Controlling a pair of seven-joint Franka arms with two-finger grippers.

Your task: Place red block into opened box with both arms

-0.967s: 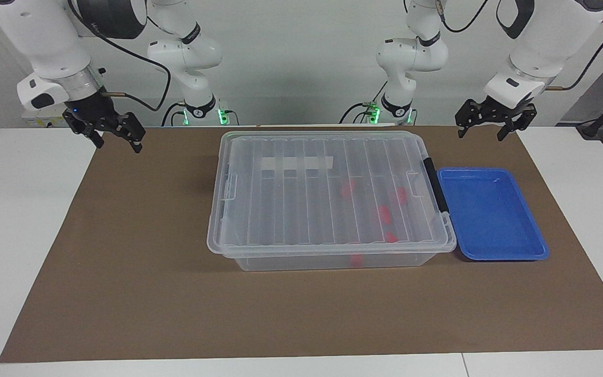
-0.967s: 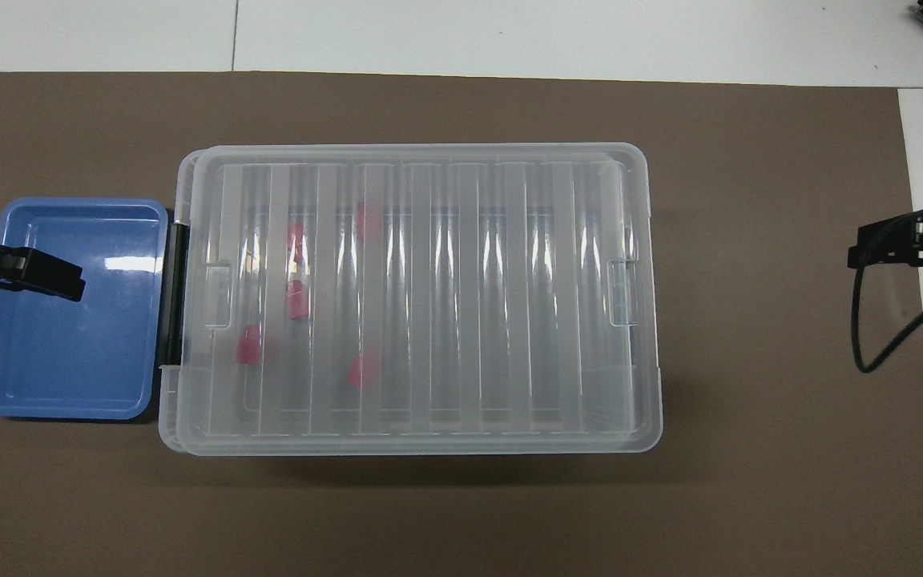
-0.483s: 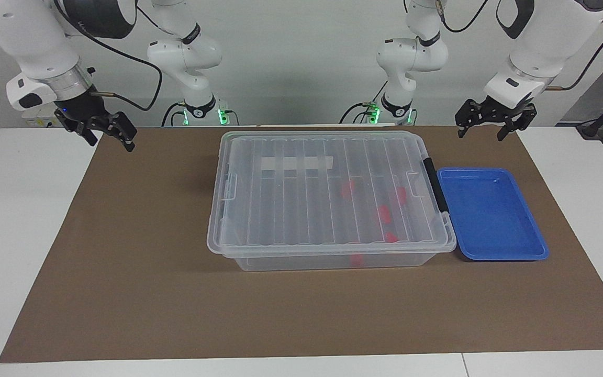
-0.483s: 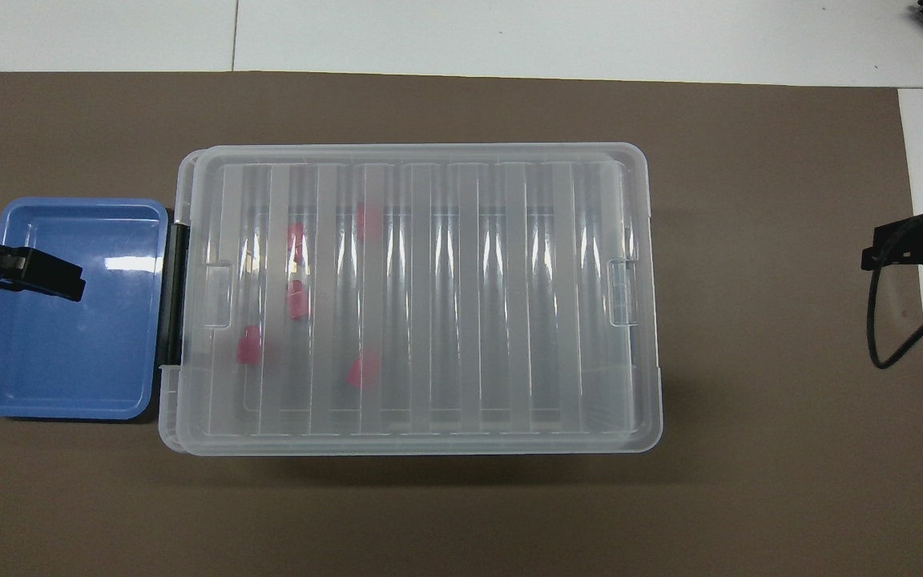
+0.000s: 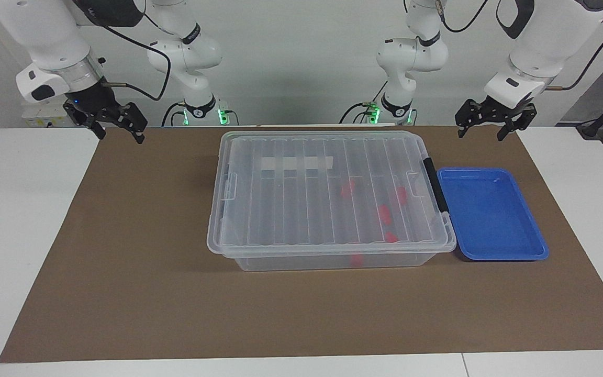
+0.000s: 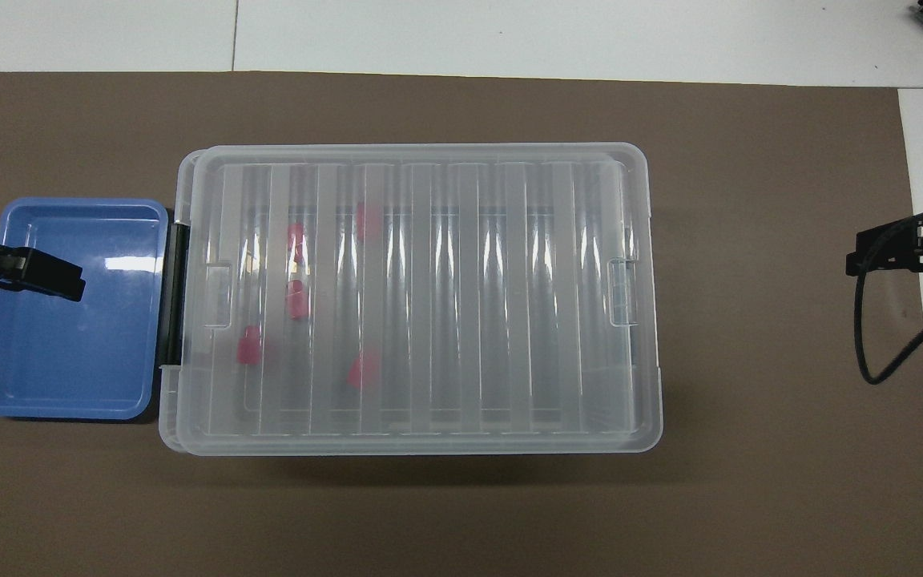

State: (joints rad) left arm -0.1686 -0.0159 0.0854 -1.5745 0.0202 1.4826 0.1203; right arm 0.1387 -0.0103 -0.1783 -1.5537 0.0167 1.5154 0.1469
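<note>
Apparently no legible writing; box lidded, left gripper, right gripper both spread, empty

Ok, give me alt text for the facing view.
A clear lidded box with red blocks inside sits mid-table beside an empty blue tray. The open left gripper and right gripper hang raised at the mat's corners.

A white tabletop carries a large brown mat that covers most of its middle, leaving white margins at both ends and along the edge farthest from the robots. A plain pale wall rises past the tabletop's robot end, evenly lit, with small green lights glowing low against it. A seam crosses the white surface.
</note>
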